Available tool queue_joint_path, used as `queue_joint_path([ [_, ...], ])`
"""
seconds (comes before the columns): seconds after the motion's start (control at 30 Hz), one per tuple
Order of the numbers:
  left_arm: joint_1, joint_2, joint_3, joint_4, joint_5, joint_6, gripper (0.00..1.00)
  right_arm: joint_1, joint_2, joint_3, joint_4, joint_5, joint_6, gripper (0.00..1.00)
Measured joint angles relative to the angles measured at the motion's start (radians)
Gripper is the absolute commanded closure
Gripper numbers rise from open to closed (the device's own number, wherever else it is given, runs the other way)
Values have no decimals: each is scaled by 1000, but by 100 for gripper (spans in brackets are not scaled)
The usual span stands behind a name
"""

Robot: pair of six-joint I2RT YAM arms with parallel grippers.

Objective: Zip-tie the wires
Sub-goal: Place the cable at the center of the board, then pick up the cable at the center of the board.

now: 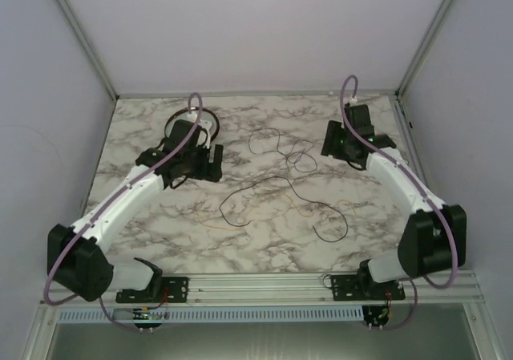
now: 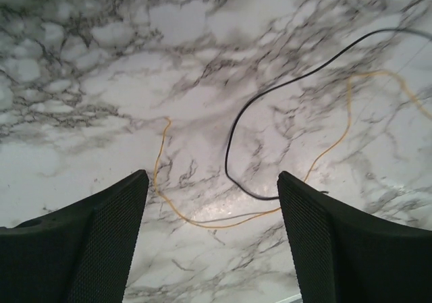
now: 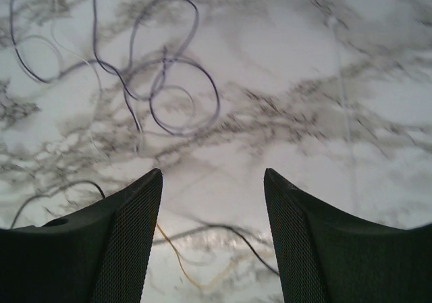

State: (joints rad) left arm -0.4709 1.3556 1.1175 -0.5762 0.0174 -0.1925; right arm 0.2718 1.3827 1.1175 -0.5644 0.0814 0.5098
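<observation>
Showing two white-and-black arms over a grey-veined marble tabletop (image 1: 152, 216). One container is visible: a round dark-rimmed dish (image 1: 215, 127) at the back left, largely hidden behind the left arm's wrist, so its contents cannot be told.

The thin dark brown-black wires (image 1: 272, 185) lie in loose loops across the middle of the table, between the two arms.

The left gripper (image 2: 212, 178) has its jaws spread wide with nothing between them. A black strand (image 2: 233, 148) and a thin yellow strand (image 2: 324, 154) curve on the marble just ahead of its fingertips, untouched.

The right gripper (image 3: 212, 171) is likewise parted and holds nothing. A cluster of overlapping loops lies ahead of it and to its left, apart from the fingers, and further strands pass below the gap.

Pale walls close the table at the back and on both sides. A ribbed aluminium rail (image 1: 264, 284) carrying the arm bases bounds the near edge. Bare marble lies along the back edge and at the front left.
</observation>
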Motion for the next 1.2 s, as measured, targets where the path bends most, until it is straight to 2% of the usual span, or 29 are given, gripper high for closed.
queue_joint_path([
  [0.17,-2,-93,-2,88,0,-14,7,13,190,108,84,-49,-1,38],
  [0.37,-2,-220,-2,222,0,-18,4,26,431,248,138,-60,-3,38],
  [0.5,-2,-233,17,242,9,-18,4,35,539,281,150,-76,1,38],
  [0.63,-2,-233,18,242,13,-18,4,49,597,281,152,-77,9,41],
  [0.77,-2,-233,18,242,22,-18,4,53,625,286,161,-74,19,52],
  [1.0,-2,-233,18,241,27,-18,4,52,637,315,181,-72,26,54],
  [1.2,-2,-233,18,241,31,-18,4,41,639,341,188,-74,31,69],
])
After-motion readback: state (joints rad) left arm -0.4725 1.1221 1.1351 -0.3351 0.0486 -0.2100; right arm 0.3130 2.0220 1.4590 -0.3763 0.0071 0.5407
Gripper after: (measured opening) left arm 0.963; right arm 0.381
